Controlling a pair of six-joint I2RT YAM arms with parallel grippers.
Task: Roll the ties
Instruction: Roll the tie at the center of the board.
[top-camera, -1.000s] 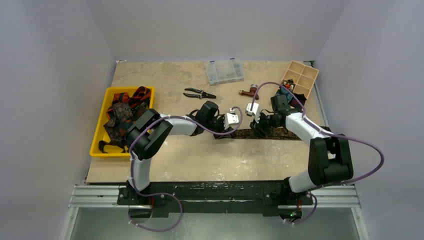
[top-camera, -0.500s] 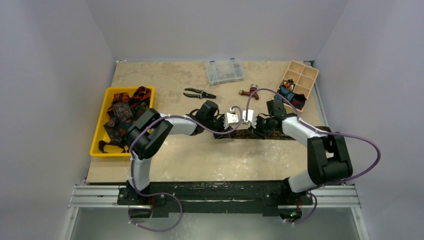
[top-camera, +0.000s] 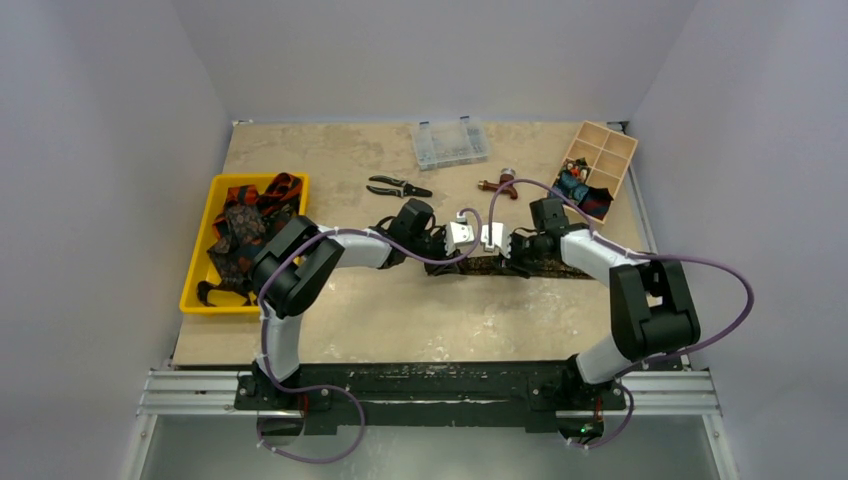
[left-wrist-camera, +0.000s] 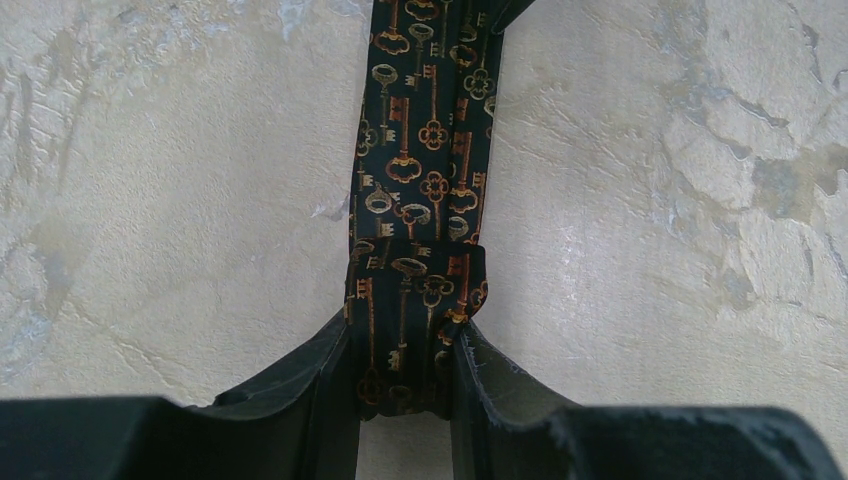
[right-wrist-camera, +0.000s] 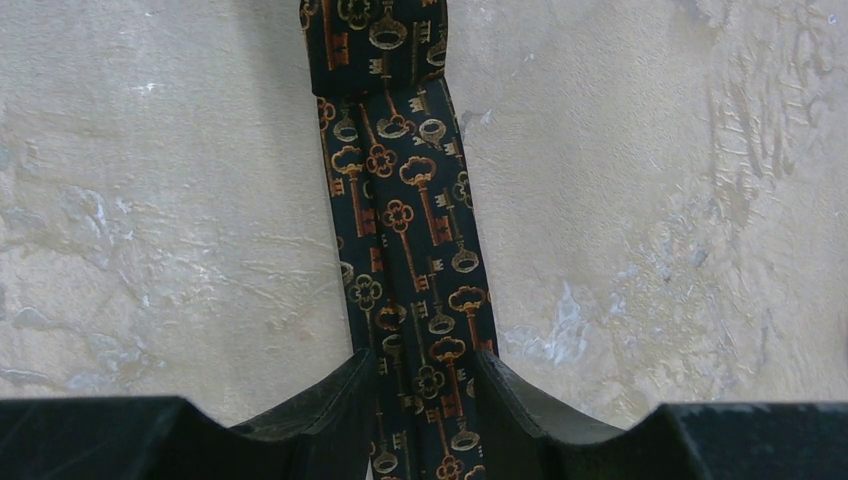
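Observation:
A black tie with gold and orange keys (top-camera: 545, 267) lies flat across the middle of the table. My left gripper (top-camera: 460, 256) is shut on its folded-over end (left-wrist-camera: 415, 290), with the cloth squeezed between the fingers (left-wrist-camera: 403, 350). My right gripper (top-camera: 503, 256) stands close beside the left one. It is part open over the tie's strip (right-wrist-camera: 400, 200), which runs between its fingers (right-wrist-camera: 425, 395). Several more patterned ties (top-camera: 245, 225) are heaped in a yellow tray (top-camera: 197, 296) at the left.
Black-handled pliers (top-camera: 398, 187) lie behind the left arm. A clear plastic box (top-camera: 448, 142) stands at the back. A wooden compartment box (top-camera: 603, 152) holding rolled cloth is at the back right. A small brown tool (top-camera: 496, 184) lies near it.
My right gripper has moved only a little and is still close beside the left gripper. The left gripper has stayed nearly still on the tie's end.

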